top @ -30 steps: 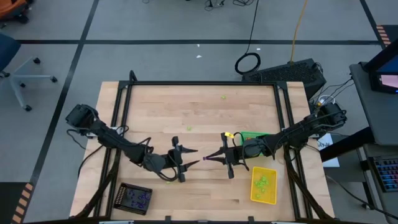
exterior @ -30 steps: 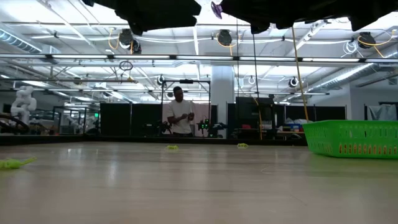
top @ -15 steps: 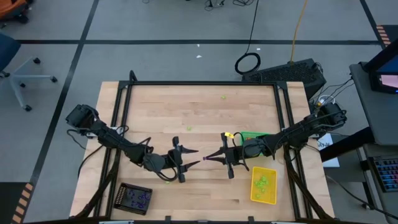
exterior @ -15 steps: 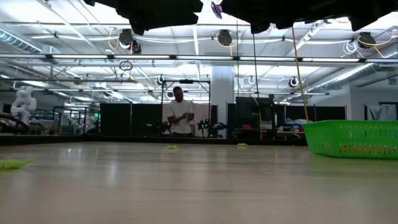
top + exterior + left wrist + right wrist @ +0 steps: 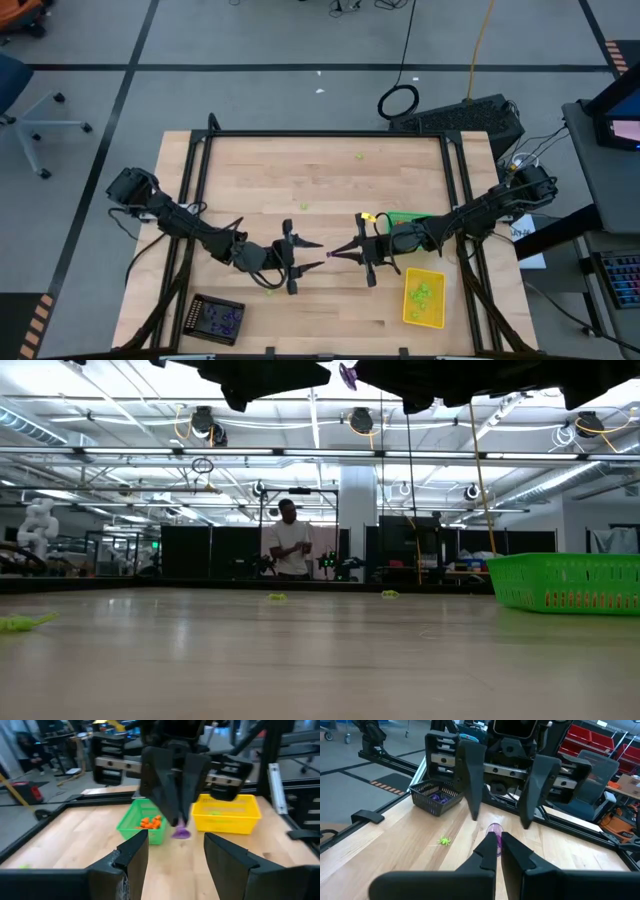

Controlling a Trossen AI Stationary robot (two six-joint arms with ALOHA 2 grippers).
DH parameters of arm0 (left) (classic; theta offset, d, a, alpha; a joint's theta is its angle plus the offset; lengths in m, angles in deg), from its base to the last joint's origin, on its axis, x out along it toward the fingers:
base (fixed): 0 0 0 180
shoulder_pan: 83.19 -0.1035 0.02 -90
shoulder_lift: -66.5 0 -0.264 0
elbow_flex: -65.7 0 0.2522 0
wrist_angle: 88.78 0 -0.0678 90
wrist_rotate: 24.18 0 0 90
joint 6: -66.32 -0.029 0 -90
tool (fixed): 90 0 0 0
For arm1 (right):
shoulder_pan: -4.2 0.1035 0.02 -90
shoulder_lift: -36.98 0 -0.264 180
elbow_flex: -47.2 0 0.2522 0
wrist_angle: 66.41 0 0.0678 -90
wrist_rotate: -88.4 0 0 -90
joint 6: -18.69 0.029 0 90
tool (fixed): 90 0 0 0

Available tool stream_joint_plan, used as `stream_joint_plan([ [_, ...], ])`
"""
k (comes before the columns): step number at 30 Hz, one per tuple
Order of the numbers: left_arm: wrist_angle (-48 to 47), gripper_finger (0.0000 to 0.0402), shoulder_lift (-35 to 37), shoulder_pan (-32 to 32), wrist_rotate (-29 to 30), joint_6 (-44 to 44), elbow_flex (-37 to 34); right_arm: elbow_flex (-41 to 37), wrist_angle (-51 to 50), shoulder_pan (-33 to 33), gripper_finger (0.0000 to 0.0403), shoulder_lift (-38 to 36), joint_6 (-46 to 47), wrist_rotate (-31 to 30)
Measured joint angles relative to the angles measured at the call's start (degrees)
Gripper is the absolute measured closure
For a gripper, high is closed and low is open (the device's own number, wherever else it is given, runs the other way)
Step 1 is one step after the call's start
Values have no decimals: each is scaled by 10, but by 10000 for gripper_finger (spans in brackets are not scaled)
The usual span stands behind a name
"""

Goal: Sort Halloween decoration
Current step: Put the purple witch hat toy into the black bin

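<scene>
Purple trinket (image 5: pixel 494 828) is sitting pinched in the right gripper (image 5: pixel 334 254), jaws clamped on it, held in the air over the middle of the bench (image 5: pixel 320 165). The left gripper (image 5: pixel 318 244) is facing it tip to tip, jaws about half open, just short of the piece: likely a handover, since the black tray (image 5: pixel 217 318) with the purple pieces lies on the left arm's side, near the front edge.

Around: the green tray (image 5: pixel 142 820) holding orange pieces and the yellow tray (image 5: pixel 423 297) holding lime ones are lying on the right side, either side of the right arm. Lime strays are lying on the bare wood, one (image 5: pixel 444 840) near the black tray, others (image 5: pixel 359 156) farther back. Nothing is standing between the two grippers. A person (image 5: pixel 290 548) is standing far back in the room, well clear.
</scene>
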Motion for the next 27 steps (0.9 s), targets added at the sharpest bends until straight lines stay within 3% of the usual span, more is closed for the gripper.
stream_joint_plan([
  [7, 18, 210, -13, 0, -17, -2, 0, 0, 6, 0, 403, 0, -2, 0],
  [14, 113, 210, -49, -1, -12, -48, 1, 0, 9, 0, 403, 0, -2, 0],
  [27, 114, 210, -70, -17, -9, -47, 1, 0, 14, 0, 403, 0, -4, 0],
])
